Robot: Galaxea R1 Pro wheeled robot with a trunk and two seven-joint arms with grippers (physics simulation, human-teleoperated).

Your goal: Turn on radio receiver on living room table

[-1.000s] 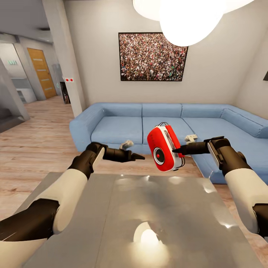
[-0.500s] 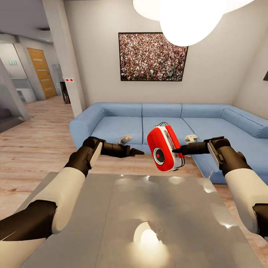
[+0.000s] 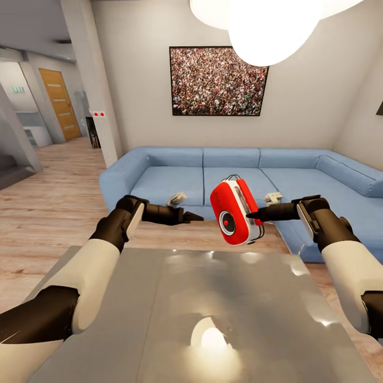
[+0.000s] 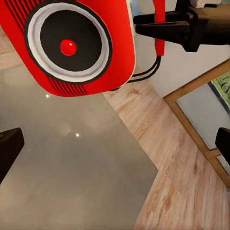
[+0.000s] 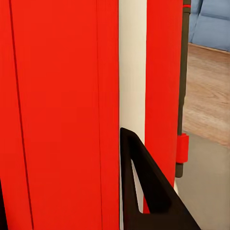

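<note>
The red radio receiver [image 3: 233, 213] with white trim hangs in the air above the far edge of the glossy grey table [image 3: 159, 298], tilted, and the centre of its round dial [image 4: 68, 47] is red. My right gripper [image 3: 254, 215] is shut on the radio's side, one black finger [image 5: 143, 191] pressed against its white trim. To the radio's left, a short gap away, my left gripper [image 3: 194, 216] stands open and points toward it. In the left wrist view the left gripper [image 4: 115, 148] has its fingers wide apart, with the dial face just ahead.
A blue L-shaped sofa [image 3: 170, 181] runs along the wall behind the table. Above it hang a framed crowd picture [image 3: 218, 80] and a big white pendant lamp [image 3: 266, 26]. Wood floor leads left past a pillar [image 3: 90, 80] to a wooden door [image 3: 56, 103].
My left gripper has risen a little and drawn slightly back to the left, away from the radio. The radio and my right arm have stayed still.
</note>
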